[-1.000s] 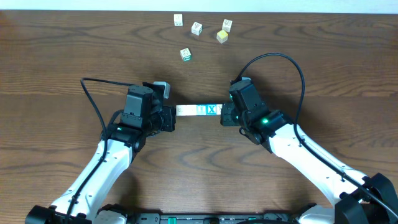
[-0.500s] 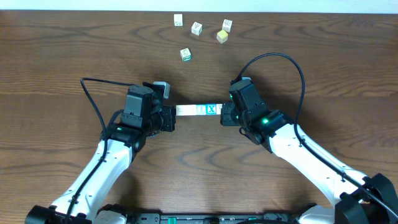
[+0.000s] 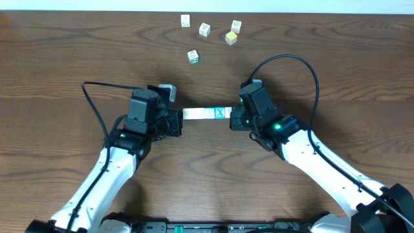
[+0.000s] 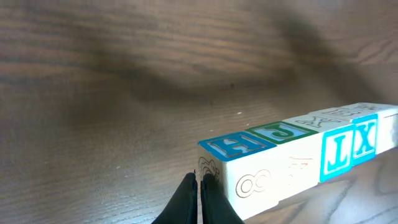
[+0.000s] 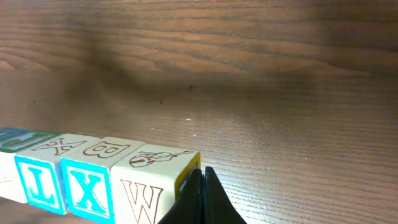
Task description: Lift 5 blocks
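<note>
Left pincer [image 4: 199, 182], right pincer [image 5: 202, 179] press block row [image 3: 206, 114] endwise.

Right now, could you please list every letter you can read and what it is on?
"H", blue: top of left end block
"J", green: top of second block
"L": side of third block
"X": side of fourth block
"B": its top
"W": right end block
Loose blocks: too small to read

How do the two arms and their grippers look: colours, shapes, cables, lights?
The left arm and right arm have white links and boxy black wrist units. A thin black cable loops out of each wrist. A small green light glows on the right arm. The left gripper and right gripper have slim, black, tapering fingers.
</note>
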`<state>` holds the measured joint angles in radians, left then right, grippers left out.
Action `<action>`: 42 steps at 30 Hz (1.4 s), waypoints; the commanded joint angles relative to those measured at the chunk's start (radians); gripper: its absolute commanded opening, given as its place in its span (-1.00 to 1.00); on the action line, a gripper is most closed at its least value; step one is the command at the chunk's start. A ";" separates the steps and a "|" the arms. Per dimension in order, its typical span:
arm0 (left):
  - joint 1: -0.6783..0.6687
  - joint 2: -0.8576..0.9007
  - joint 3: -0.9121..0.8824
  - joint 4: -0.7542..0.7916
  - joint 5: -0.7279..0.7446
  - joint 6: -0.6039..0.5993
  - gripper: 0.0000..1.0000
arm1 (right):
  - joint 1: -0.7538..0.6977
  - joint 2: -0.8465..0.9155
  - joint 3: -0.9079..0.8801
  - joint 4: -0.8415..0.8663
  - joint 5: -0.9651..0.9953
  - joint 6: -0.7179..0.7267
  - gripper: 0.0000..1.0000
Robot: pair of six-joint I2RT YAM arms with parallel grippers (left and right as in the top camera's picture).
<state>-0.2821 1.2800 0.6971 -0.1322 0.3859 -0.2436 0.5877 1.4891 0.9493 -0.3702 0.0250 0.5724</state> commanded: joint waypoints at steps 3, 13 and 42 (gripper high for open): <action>-0.051 -0.042 0.041 0.025 0.257 -0.018 -0.85 | 0.069 -0.026 0.064 0.044 -0.303 -0.005 -0.97; -0.051 -0.042 0.041 0.021 0.257 -0.017 -0.87 | 0.069 -0.067 0.064 0.043 -0.295 -0.006 -0.97; -0.051 -0.042 0.041 0.021 0.257 -0.017 -0.86 | 0.069 -0.082 0.064 0.016 -0.267 -0.010 -0.97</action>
<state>-0.2821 1.2407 0.6971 -0.1333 0.3927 -0.2588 0.5877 1.4155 0.9623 -0.3851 0.0387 0.5686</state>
